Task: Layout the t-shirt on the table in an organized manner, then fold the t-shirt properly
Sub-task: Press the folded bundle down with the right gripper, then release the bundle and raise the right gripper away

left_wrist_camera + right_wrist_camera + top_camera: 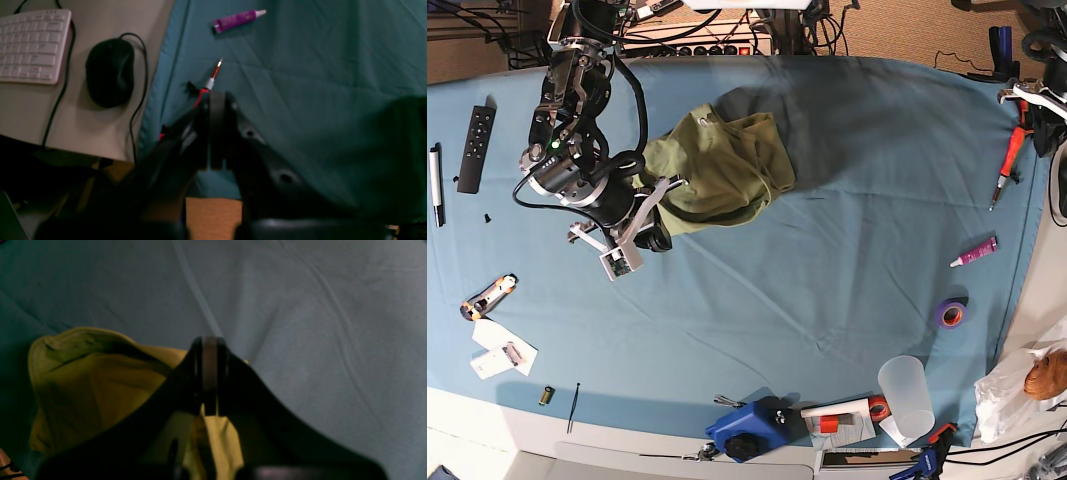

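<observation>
Though my right arm hides the edge, I see the right gripper (209,373) shut and empty above the t-shirt (717,165), bunched on the bench (847,280) at the far side. My left gripper (217,130) is closed, holding nothing, mostly cut off overhead.

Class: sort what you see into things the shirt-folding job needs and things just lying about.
Job: t-shirt; table; right end effector, shut and empty above the t-shirt.

Lying about: purple tube; red screwdriver; remote; tape roll; plastic cup.
</observation>
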Controlling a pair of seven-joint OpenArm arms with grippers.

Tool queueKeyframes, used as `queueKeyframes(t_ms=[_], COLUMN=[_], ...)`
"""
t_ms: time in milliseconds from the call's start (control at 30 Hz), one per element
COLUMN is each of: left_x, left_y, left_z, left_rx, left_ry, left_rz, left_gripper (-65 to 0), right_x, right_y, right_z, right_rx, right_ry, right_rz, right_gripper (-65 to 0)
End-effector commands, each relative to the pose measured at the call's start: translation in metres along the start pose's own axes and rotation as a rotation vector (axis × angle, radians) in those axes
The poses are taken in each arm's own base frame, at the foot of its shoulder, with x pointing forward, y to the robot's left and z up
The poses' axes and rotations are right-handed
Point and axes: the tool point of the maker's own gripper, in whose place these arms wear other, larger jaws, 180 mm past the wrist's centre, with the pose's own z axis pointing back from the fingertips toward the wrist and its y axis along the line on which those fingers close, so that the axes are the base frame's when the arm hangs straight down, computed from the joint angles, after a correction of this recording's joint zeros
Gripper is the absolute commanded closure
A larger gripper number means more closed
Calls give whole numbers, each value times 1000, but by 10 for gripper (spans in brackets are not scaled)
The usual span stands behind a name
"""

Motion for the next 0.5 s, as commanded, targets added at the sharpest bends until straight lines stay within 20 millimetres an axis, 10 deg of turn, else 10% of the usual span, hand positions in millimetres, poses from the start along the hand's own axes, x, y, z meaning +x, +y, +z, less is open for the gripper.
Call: queueKeyframes(t_ms=[0,467], left_x=[11,4], left_y=[-1,-2], left_z=[3,3], left_rx=[-7,-8], left_ry=[-39,-4], left_rz=[-15,-17], left_gripper=[0,0], right_x=[14,-11], right_y=[-1,13], right_z=[3,5], right_rx=[-4,44], right_ry=[-47,6], right_rz=[15,-26], right_gripper=[0,0])
